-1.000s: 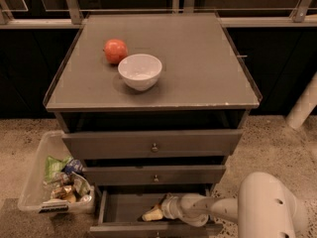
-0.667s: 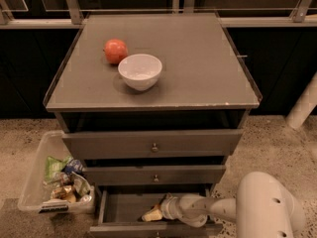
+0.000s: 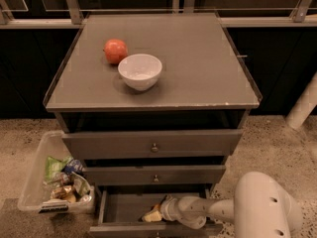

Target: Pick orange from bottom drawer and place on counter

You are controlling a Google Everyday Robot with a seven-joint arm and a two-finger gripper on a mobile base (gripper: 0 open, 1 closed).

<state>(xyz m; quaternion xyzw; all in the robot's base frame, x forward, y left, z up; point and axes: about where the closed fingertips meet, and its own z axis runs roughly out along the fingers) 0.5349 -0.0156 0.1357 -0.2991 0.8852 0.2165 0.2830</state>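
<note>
The bottom drawer (image 3: 119, 208) is pulled open at the foot of the grey cabinet. My gripper (image 3: 151, 214) is reached down inside it from the right, low over the drawer floor near its middle. A pale yellowish shape shows at the gripper's tip. I cannot tell whether that is the orange or part of the gripper, and no separate orange shows elsewhere. The counter (image 3: 198, 63) is the flat grey top above.
A white bowl (image 3: 140, 71) and a smaller red-orange fruit (image 3: 115, 50) sit on the counter's left half. The two upper drawers (image 3: 153, 144) are closed. A clear bin of snack packets (image 3: 54, 182) stands on the floor to the left. My white arm (image 3: 262, 207) fills the bottom right.
</note>
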